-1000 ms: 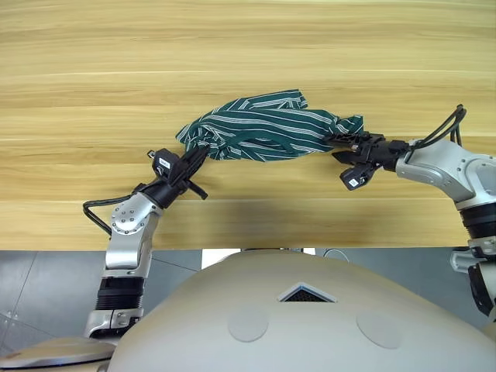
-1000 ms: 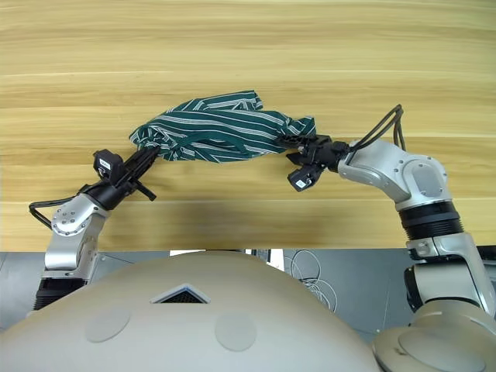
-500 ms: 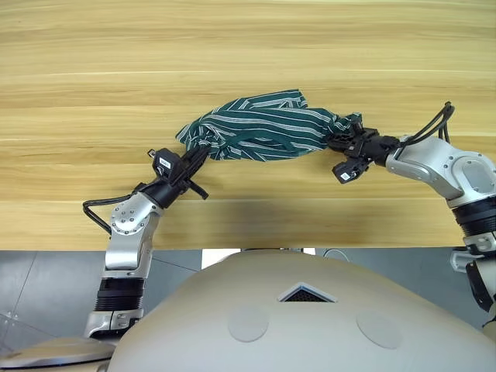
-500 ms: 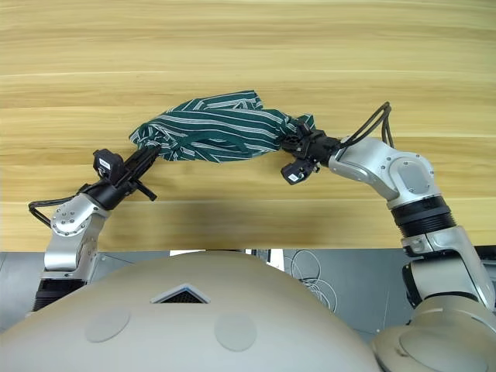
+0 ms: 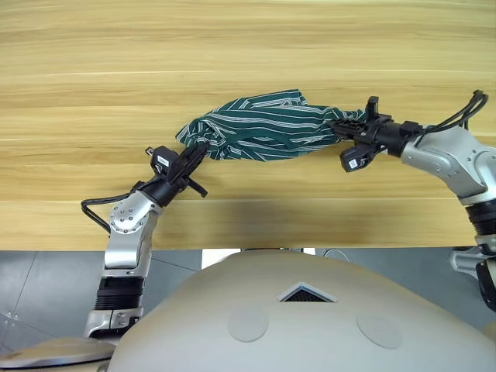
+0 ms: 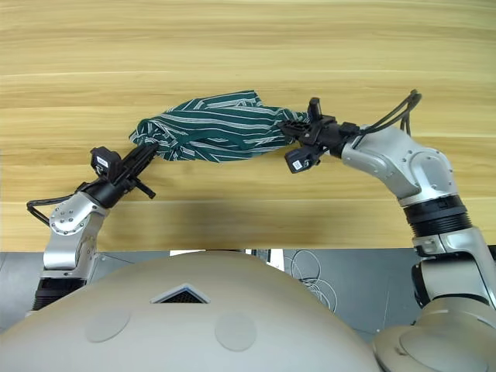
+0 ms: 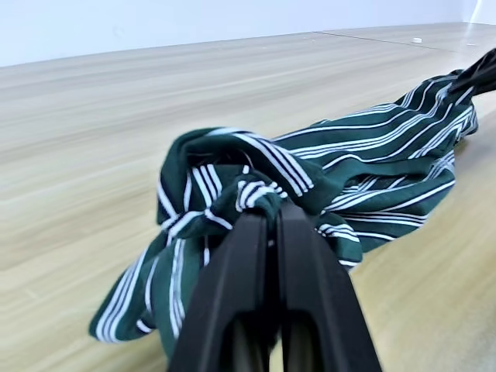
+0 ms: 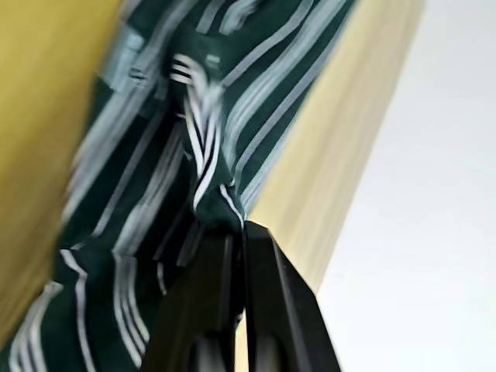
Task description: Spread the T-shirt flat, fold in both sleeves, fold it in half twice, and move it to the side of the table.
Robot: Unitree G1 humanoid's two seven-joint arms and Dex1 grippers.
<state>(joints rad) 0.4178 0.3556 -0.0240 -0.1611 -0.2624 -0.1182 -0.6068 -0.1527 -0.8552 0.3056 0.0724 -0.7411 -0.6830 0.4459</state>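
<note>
Spreading was the step in hand, and it had barely begun: the T-shirt [image 5: 260, 128] lay bunched in a striped green rope across the middle of the counter [image 5: 248, 46], strung between the two arms. The left gripper [image 5: 198, 151] had its jaws pinched tight on a knot of cloth at the near-left end, and the right gripper [image 5: 333, 125] had its jaws clamped just as firmly on the far-right end. Against half a second before, the right wrist had rolled and carried its end a little away from the robot, while the left had hardly stirred. The next move probably called for drawing the two ends apart and shaking the folds loose, without letting either pinch slip.
</note>
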